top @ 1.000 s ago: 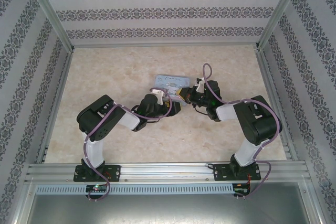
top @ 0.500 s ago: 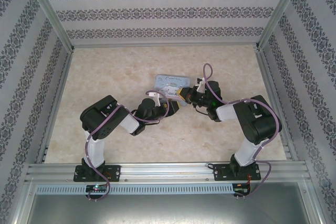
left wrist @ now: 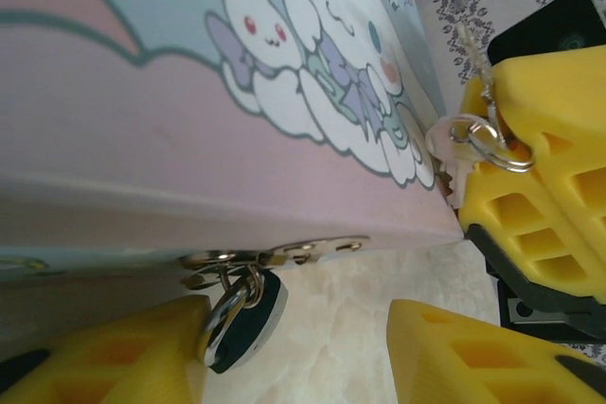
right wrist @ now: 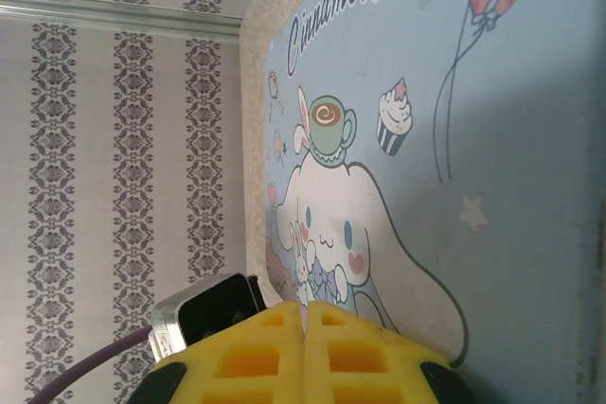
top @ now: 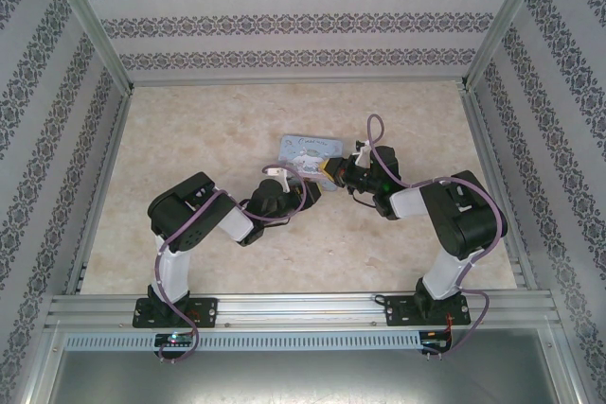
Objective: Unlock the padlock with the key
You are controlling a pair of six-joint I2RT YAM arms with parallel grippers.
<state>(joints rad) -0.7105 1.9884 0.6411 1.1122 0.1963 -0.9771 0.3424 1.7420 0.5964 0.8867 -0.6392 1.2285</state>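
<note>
The small dark-teal padlock (left wrist: 244, 321) hangs by its metal shackle from the hasp (left wrist: 284, 254) on the front edge of the cartoon tin (left wrist: 142, 120). My left gripper (left wrist: 298, 333) is open around it, its left finger (left wrist: 104, 361) touching the padlock's body and its right finger (left wrist: 473, 357) well clear. My right gripper (right wrist: 305, 328) is shut, and in the left wrist view the small key (left wrist: 453, 147) and its wire ring (left wrist: 494, 144) sit at its yellow fingertips (left wrist: 544, 130), beside the tin's right corner. From above, the left gripper (top: 311, 188) and right gripper (top: 329, 169) meet at the tin's near edge.
The pale-blue tin (top: 305, 145) lies flat mid-table, its lid (right wrist: 454, 139) close under the right wrist camera. The left arm's camera housing (right wrist: 204, 314) sits just left of the right fingers. Metal frame rails (top: 294, 85) and patterned walls border the beige tabletop (top: 189, 139).
The left arm has shifted only slightly, its gripper staying at the tin's near edge. The right gripper has stayed almost still at the tin's corner.
</note>
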